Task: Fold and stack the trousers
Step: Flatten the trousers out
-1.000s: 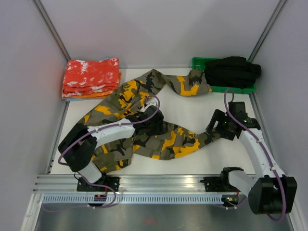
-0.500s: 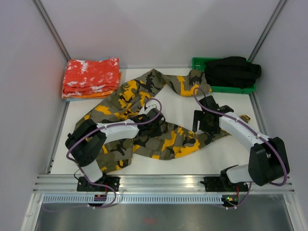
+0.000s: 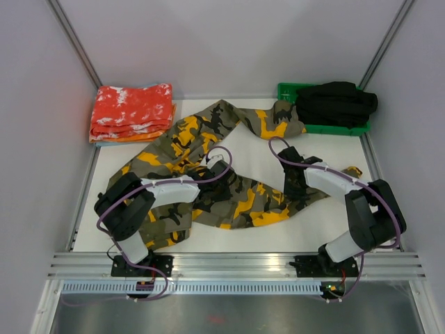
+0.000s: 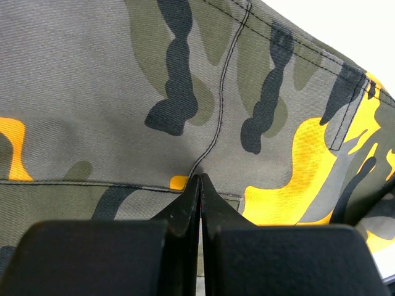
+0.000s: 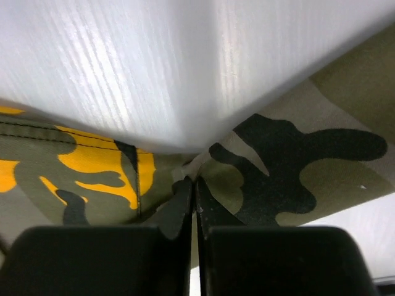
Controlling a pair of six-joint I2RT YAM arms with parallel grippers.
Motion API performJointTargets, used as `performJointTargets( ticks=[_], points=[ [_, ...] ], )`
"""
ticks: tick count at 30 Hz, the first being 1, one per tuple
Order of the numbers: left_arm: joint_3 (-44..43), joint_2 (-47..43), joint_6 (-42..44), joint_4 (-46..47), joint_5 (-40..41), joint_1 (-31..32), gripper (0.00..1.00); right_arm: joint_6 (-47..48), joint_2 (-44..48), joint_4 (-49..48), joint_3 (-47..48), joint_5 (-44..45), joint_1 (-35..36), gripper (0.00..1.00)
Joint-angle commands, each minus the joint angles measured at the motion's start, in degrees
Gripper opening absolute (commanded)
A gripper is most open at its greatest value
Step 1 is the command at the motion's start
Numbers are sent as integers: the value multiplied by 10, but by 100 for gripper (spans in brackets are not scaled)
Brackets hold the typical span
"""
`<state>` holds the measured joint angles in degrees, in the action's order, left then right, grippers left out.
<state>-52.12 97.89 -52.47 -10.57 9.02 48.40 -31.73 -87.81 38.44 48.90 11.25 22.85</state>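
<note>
The camouflage trousers (image 3: 201,132) lie spread and twisted across the white table (image 3: 261,156), one leg running to the back right, the other toward the front right. My left gripper (image 3: 214,185) rests on the middle of the trousers. In the left wrist view its jaws (image 4: 200,179) are shut, pinching a puckered seam of the trousers (image 4: 185,80). My right gripper (image 3: 292,186) sits partway along the leg at the front right. In the right wrist view its jaws (image 5: 195,180) are shut on a raised fold at the edge of the trousers (image 5: 290,160).
A folded red-orange speckled cloth stack (image 3: 132,111) lies at the back left. A green tray (image 3: 286,90) at the back right holds a black garment (image 3: 337,101). Grey walls enclose the table on three sides, and a metal rail (image 3: 229,263) runs along the front.
My right arm swung left from the table's right side onto the trouser leg and its jaws closed. The left gripper closed on the cloth at the middle.
</note>
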Motion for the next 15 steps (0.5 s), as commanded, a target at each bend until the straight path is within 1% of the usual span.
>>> performJointTargets(
  ticks=[1, 2, 4, 5, 6, 7, 8, 9, 10, 11, 12, 13, 14, 15],
  points=[
    [2, -9, -21, 19, 20, 1, 2, -20, 36, 50, 34, 83, 3, 0],
    [1, -7, -23, 22, 19, 1, 2, -25, 53, 65, 48, 97, 3, 0],
    [-3, 3, -24, 27, 13, 1, 2, -50, 117, 100, 59, 137, 3, 0],
    [-10, 5, -23, 31, 4, 0, 2, -63, 173, 109, 66, 150, 3, 0],
    [-12, 10, -23, 34, 0, 0, 2, -83, 208, 119, 66, 176, 3, 0],
    [-15, 11, -21, 37, -5, 1, 2, -119, 243, 123, 64, 183, 3, 0],
    [-19, 12, -21, 40, -9, 0, 2, -140, 285, 122, 43, 188, 4, 0],
    [-22, 12, -21, 43, -10, 0, 2, -162, 367, 121, 27, 192, 3, 0],
    [-25, 14, -19, 44, -11, 0, 2, -194, 404, 113, 6, 185, 3, 0],
    [-32, 16, -17, 43, -12, -1, 2, -218, 470, 122, -34, 180, 3, 0],
    [-36, 17, -13, 41, -14, -2, 2, -241, 496, 135, -56, 159, 3, 0],
    [-40, 19, -11, 40, -15, -2, 2, -260, 517, 158, -78, 143, 3, 2],
    [-42, 19, -11, 39, -15, -3, 2, -293, 534, 172, -119, 121, 3, 7],
    [-42, 19, -10, 37, -15, -4, 2, -309, 558, 183, -136, 79, 3, 18]
  ],
)
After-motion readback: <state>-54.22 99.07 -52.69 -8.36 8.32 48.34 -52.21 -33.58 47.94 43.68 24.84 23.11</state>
